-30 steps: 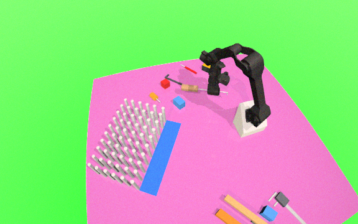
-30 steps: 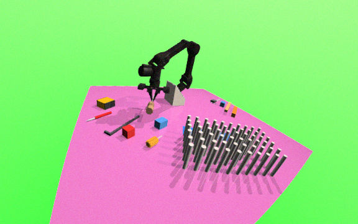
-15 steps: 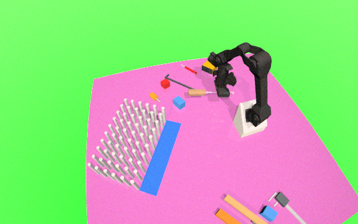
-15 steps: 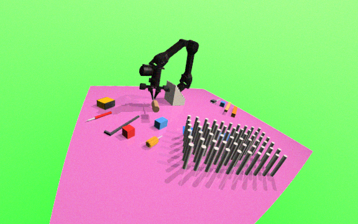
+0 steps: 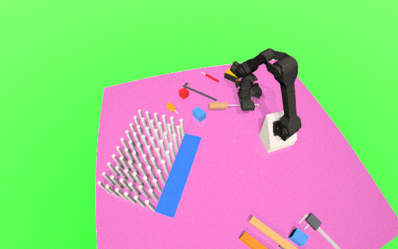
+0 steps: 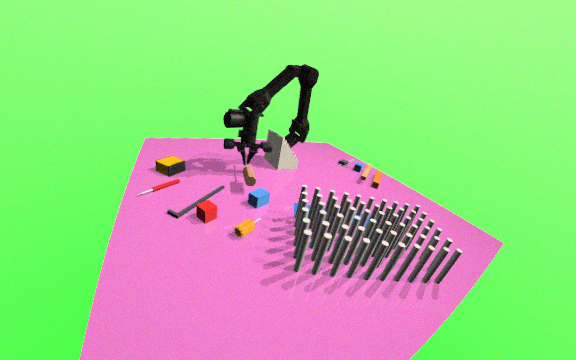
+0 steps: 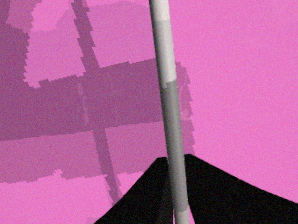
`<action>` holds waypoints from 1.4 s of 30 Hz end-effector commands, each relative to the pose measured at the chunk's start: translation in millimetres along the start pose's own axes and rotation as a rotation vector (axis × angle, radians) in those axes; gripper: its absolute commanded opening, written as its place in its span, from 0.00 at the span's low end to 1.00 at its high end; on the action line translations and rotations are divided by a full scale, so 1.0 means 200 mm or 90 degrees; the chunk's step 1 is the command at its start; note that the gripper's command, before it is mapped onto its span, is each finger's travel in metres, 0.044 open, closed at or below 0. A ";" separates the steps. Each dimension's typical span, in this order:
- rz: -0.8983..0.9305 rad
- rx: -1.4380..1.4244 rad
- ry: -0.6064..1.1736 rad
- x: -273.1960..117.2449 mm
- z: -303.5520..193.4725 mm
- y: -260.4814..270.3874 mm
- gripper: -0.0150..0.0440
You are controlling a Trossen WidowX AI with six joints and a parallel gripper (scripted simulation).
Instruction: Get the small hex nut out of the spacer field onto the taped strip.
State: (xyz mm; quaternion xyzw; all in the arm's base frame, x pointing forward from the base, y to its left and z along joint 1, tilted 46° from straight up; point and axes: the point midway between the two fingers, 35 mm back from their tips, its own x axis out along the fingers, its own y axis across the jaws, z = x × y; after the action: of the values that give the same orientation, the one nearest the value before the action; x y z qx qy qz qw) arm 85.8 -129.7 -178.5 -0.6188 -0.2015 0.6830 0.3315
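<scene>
My gripper (image 5: 247, 106) (image 6: 247, 164) (image 7: 174, 165) is shut on the thin metal shaft of the wooden-handled hook tool (image 5: 218, 106) (image 6: 249, 176) (image 7: 167, 65). The tool is held above the table, its handle pointing toward the spacer side and its small hooked tip toward the robot base in the top view. The standing spacers (image 5: 139, 111) (image 6: 302, 251) are upright in a dense field, well away from the gripper. The blue taped strip (image 5: 178, 176) (image 6: 296, 210) lies along their front. The hex nut cannot be made out in any view.
A black L-shaped rod (image 5: 200, 93) (image 6: 200, 199), red cube (image 5: 184, 93) (image 6: 207, 211), blue cube (image 5: 199, 114) (image 6: 259, 198), orange-handled screwdriver (image 5: 171, 106) (image 6: 244, 228), red pen-like tool (image 5: 211, 77) (image 6: 167, 185) and yellow-black block (image 5: 231, 75) (image 6: 170, 165) lie around. Bars (image 5: 271, 231) lie far off.
</scene>
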 end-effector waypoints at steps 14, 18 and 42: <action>-0.001 0.001 0.001 0.15 0.00 -0.01 0.25; 0.001 -0.002 0.000 0.18 0.00 -0.01 0.25; 0.008 -0.008 -0.001 0.18 -0.01 -0.01 0.88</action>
State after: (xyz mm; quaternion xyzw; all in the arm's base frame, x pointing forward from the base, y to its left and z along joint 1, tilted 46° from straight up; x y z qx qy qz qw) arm 86.8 -103.9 -203.6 -0.6222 -0.2015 0.6842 0.3226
